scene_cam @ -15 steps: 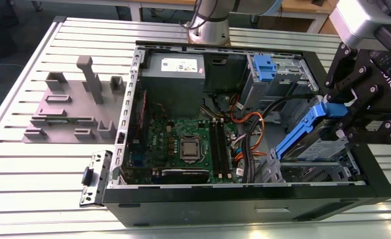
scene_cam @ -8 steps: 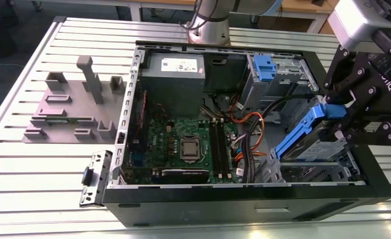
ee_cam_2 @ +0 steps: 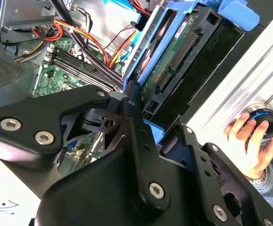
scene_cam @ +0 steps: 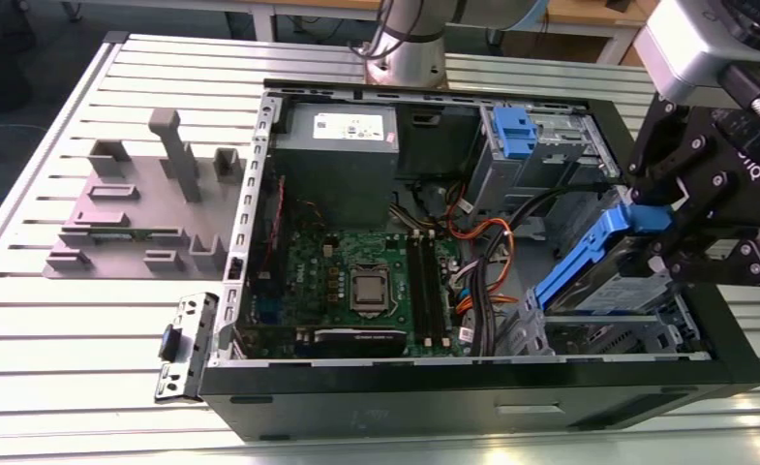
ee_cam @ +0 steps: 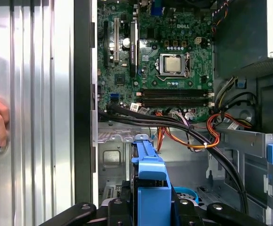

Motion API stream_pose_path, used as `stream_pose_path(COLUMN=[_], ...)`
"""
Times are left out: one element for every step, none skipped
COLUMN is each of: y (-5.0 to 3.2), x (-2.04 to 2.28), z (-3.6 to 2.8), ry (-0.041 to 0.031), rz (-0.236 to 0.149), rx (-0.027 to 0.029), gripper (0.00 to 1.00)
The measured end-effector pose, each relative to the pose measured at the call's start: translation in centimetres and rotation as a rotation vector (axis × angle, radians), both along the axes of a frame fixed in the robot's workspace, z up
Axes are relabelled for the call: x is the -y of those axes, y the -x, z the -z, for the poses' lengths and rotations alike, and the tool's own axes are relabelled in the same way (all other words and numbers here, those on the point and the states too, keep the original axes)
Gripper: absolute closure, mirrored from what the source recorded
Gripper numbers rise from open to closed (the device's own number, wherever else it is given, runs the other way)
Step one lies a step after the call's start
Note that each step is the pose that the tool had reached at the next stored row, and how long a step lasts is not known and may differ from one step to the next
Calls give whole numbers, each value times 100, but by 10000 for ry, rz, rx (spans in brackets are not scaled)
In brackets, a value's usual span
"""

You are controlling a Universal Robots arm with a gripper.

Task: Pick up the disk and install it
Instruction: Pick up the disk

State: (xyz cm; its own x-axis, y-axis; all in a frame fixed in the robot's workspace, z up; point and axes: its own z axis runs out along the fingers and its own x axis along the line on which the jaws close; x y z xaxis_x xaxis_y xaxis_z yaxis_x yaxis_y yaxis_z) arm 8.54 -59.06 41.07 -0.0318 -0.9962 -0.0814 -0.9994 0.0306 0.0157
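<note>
My gripper point(scene_cam: 664, 232) is shut on the disk point(scene_cam: 591, 260), a silver drive in a blue plastic bracket. The disk hangs tilted, one end down, over the grey drive cage point(scene_cam: 612, 337) at the open computer case's near corner on the exterior view's right. In the second wrist view the disk's point(ee_cam_2: 174, 66) circuit-board underside and connector face the camera, and the black gripper point(ee_cam_2: 148, 125) clamps the bracket's end. In the first wrist view the blue bracket point(ee_cam: 148, 172) stands edge-on between the gripper's point(ee_cam: 148, 209) black links.
The case holds a green motherboard point(scene_cam: 353, 281), a grey power-supply box point(scene_cam: 341, 145), orange and black cables point(scene_cam: 483, 252) and a blue latch point(scene_cam: 515, 131) on an upper cage. A grey fixture point(scene_cam: 147, 203) lies on the slatted table. A person's hand point(ee_cam_2: 247, 141) rests on a knob.
</note>
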Motion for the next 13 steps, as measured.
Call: stream_pose_path(y=[0,0,0,0,0,0,0,0,0,0,0,0,0], x=[0,0,0,0,0,0,0,0,0,0,0,0,0], z=[3,6,9,12,15,18,22,25,28,31,33,36,39], ry=[0,0,-1,-1,1,0,0,0,0,1,1,1,0], rz=[-1,0,-1,0,-1,0,-1,0,0,0,-1,-1,0], rx=[0,0,0,0,0,0,0,0,0,0,0,0,0], gripper=[64,64,64,64,64,64,64,64,64,64,64,64,64])
